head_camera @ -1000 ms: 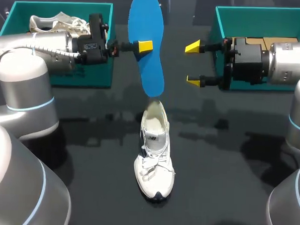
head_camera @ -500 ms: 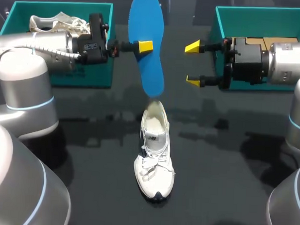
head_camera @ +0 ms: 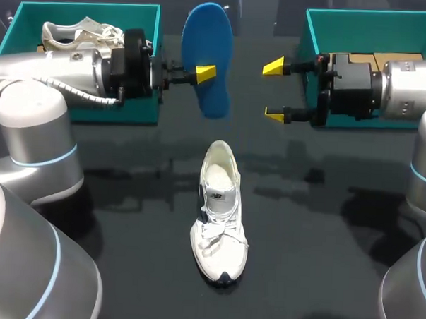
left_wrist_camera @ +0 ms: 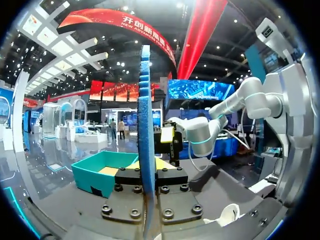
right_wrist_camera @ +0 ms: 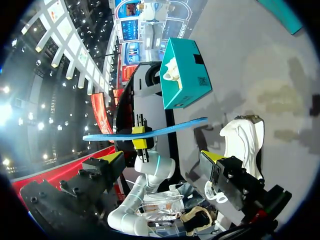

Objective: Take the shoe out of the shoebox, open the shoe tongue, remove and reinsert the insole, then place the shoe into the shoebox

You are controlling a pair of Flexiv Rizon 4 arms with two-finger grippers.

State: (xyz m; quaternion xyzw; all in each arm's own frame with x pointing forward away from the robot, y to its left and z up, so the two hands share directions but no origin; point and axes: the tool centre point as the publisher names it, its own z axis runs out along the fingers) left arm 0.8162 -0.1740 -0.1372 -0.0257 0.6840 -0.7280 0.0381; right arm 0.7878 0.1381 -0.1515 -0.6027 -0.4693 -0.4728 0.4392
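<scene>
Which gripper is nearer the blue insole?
Left. The left gripper is shut on the blue insole, holding it in the air; the right gripper hangs open beside it, not touching.

second shoe (head_camera: 84, 32): partly hidden behind left arm (head_camera: 54, 64) | right shoebox (head_camera: 374, 22) inside: blocked by right arm (head_camera: 407, 83)

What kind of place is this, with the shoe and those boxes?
Probably a robot demonstration table, not a shop: a dark table carries a teal left shoebox and right shoebox, a white shoe stands in the middle, and the left hand grips a blue insole in the air.
</scene>
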